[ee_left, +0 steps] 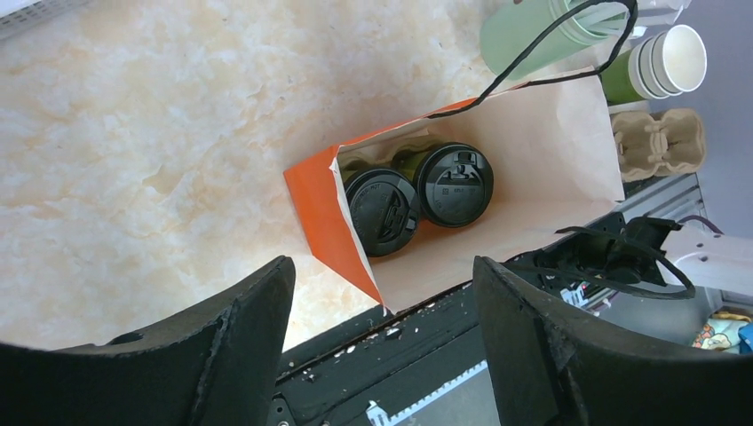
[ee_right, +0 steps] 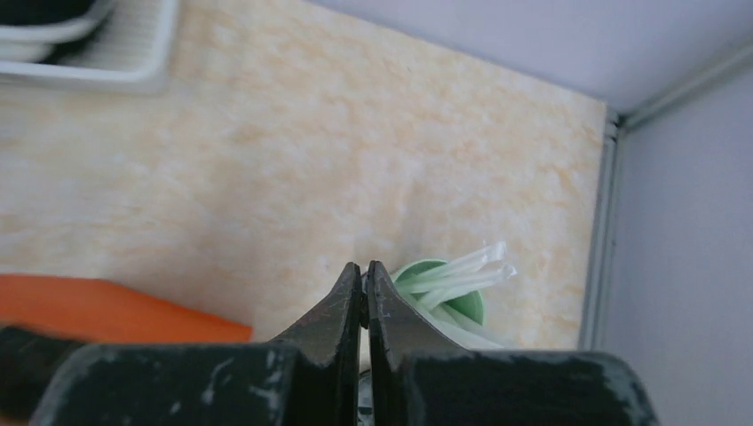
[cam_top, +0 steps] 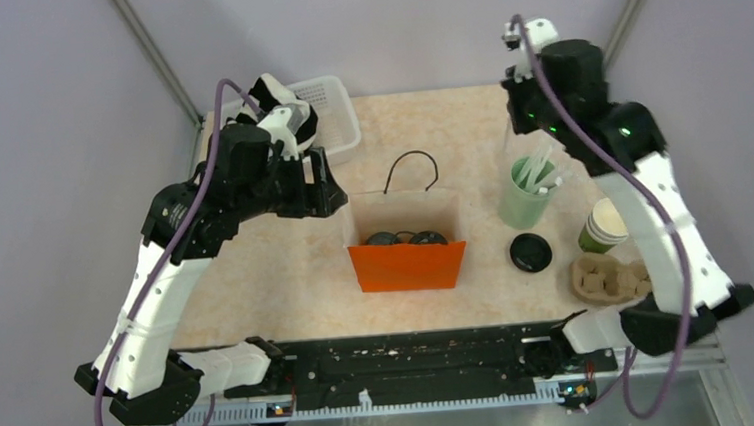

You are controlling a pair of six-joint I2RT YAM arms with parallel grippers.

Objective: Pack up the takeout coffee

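The orange paper bag [cam_top: 407, 266] is standing open in the middle of the table [cam_top: 287, 269], and both takeout coffee cups are already sitting upright inside it, the left cup [ee_left: 382, 213] close beside the right cup [ee_left: 455, 184], their black lids [ee_left: 448, 177] touching or nearly so; judged from this, the packing is looking close to done. The bag is likely handling as light, thin and easily creased, so its black cord handle [cam_top: 409, 161] is looking like the safest hold. The cups are probably light too, with paper walls that give under a hard squeeze and press-on lids that could pop, so a grip low on the wall, below the lid, is seeming wiser than one on the rim. The left gripper [ee_left: 380, 275] is hovering high to the left of the bag with its fingers [ee_left: 240, 337] spread wide, holding and touching nothing. The right gripper [ee_right: 364, 271] is hanging over the mint tumbler of straws [ee_right: 444, 297], its fingers pressing together; whether anything thin is being pinched between them I cannot tell
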